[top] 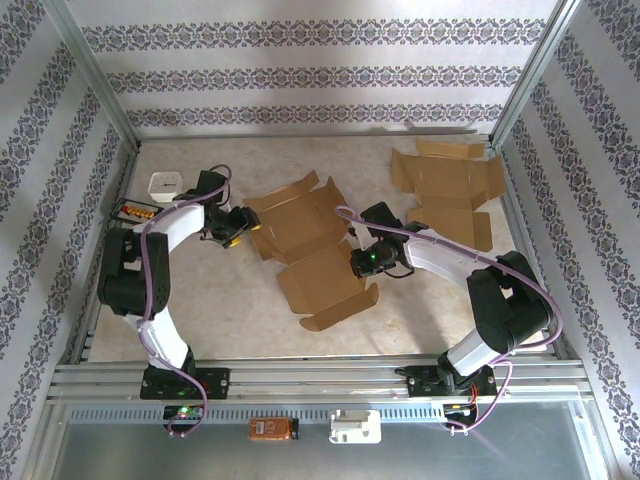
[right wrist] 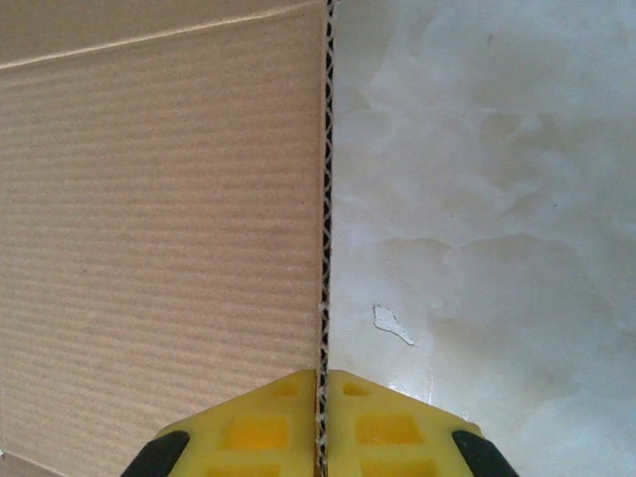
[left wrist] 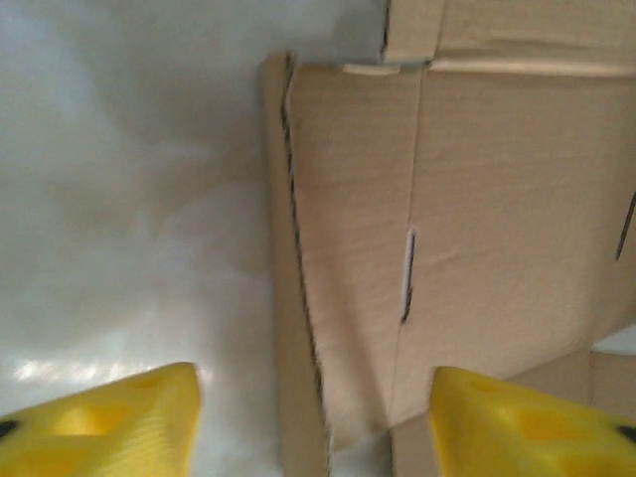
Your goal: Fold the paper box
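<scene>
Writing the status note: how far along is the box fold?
Done: little; the box lies mostly flat, with a few flaps tilted up. In hand: right gripper is clamped on its right edge; left gripper is open astride its left edge. Left: raising the walls, closing it.

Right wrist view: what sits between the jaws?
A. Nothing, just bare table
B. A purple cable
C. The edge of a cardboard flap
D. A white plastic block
C: the right jaws are closed on the cardboard flap, and its corrugated edge runs straight up from between them.
</scene>
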Available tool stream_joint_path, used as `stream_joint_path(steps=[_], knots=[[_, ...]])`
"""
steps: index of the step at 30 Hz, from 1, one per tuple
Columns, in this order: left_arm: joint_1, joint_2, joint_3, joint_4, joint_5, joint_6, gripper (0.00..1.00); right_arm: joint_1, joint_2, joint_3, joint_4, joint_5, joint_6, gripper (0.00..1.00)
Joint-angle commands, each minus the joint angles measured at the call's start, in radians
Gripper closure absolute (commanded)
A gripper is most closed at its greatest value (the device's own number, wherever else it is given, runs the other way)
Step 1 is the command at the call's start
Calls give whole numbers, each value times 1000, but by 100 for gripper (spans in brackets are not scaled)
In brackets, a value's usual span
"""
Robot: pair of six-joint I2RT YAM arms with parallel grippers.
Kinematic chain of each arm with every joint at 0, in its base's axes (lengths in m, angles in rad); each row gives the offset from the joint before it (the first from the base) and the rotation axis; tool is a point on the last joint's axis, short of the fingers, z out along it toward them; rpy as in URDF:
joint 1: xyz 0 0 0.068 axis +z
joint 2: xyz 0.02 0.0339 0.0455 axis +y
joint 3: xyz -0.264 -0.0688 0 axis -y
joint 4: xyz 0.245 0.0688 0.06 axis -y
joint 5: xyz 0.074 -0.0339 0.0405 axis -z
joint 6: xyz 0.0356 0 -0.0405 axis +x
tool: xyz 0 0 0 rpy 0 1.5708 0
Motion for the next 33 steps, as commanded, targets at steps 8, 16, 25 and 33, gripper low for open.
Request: stream_joint_path(steps=[8,16,25,33], knots=[[10,119,56,63,53,16,81,15,-55,-1,-5,74,40,74],[10,74,105,38,60,235,100,12,-199,113,-56,281,19,24],[9,-93,21,302,103,452,100,16,-307,169,281,226,-460,15],[-2,-260,-208,710,194,661,100,5,-192,321,233,22,-1062,18]])
